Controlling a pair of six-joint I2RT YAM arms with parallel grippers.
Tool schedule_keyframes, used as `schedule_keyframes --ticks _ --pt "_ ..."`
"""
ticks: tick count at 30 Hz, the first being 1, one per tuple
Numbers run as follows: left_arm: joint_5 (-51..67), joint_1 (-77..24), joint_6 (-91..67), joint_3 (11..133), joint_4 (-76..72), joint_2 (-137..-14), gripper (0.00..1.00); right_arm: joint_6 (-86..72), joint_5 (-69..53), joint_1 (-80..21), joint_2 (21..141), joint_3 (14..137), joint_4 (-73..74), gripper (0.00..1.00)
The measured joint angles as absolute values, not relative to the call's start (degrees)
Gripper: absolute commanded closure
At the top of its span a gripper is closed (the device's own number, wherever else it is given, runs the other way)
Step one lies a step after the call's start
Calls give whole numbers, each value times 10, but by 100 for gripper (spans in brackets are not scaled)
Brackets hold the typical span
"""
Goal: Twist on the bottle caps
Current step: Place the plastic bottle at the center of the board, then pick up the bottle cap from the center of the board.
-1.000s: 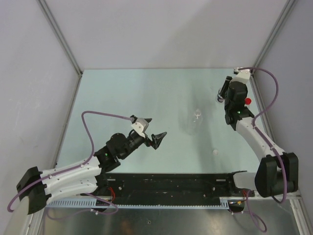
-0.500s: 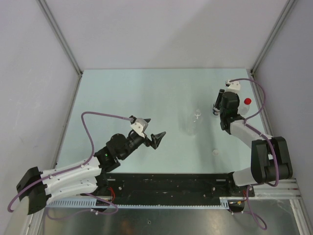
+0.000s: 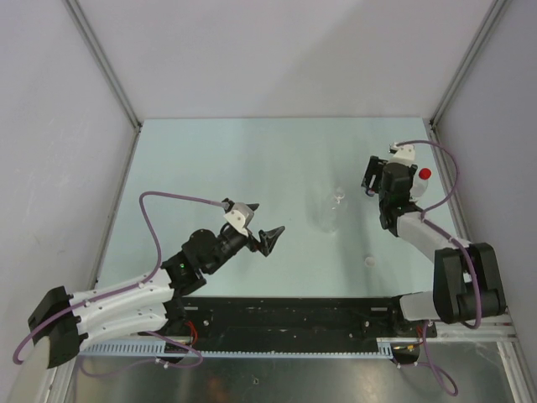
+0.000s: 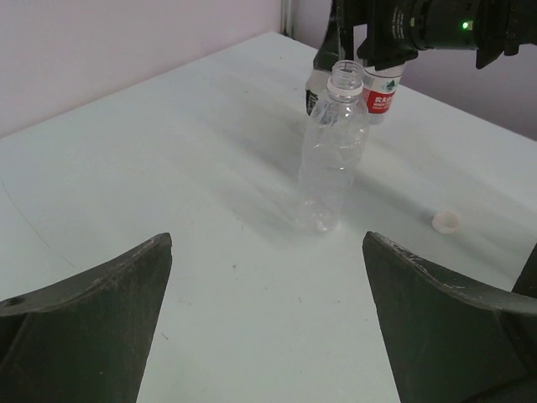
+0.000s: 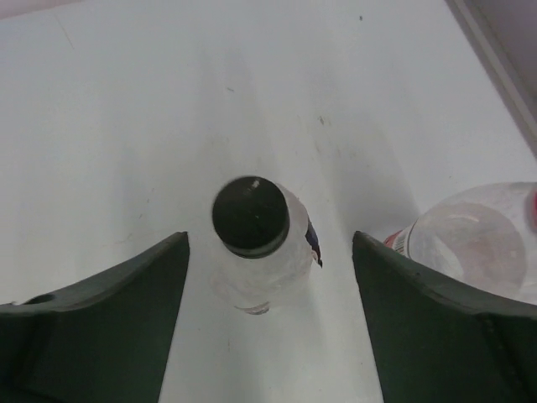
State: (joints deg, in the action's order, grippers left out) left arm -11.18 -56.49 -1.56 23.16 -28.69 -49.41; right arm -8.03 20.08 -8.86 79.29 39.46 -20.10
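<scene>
Pale green table (image 3: 210, 159): the right end effector (image 5: 270, 252) hangs over a small clear plastic bottle (image 5: 289, 264) wearing a round black cap (image 5: 250, 216), its 2 fingers apart and clear of it. Just beside stands a red-capped labelled bottle (image 5: 474, 239). Mid-table, an uncapped clear bottle (image 4: 331, 159) stands upright, with a whitish cap (image 4: 445, 222) lying near it. The left end effector (image 4: 267, 252) gapes wide, empty.

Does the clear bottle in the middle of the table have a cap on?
No: the bottle has an open neck, and the whitish cap lies on the table.
</scene>
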Motion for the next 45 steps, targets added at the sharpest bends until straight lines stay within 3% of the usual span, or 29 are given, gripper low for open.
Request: schedule_keyframes --ticks 3,8,12,15,21,27,33,45 --pt "-103 -565 -15 231 -287 -492 1 -81 200 -89 760 394 -193 2" --pt "-101 -565 -15 231 -291 -492 1 -86 190 -89 681 394 -161 1" --pt "-101 -565 -16 231 -291 -493 1 -134 170 -89 578 395 -55 1" --pt "-101 -564 -16 231 -291 -498 1 -191 153 -89 481 395 85 7" --pt "-101 -564 -17 231 -295 -530 0 -320 124 -101 360 389 350 32" --pt "-101 -564 -18 231 -294 -564 1 -427 70 -132 400 377 466 43" --pt "-104 -561 -20 231 -295 -548 1 -498 98 -147 490 334 511 53" --pt "-115 -554 -20 230 -295 -517 1 -525 125 -165 568 298 469 64"
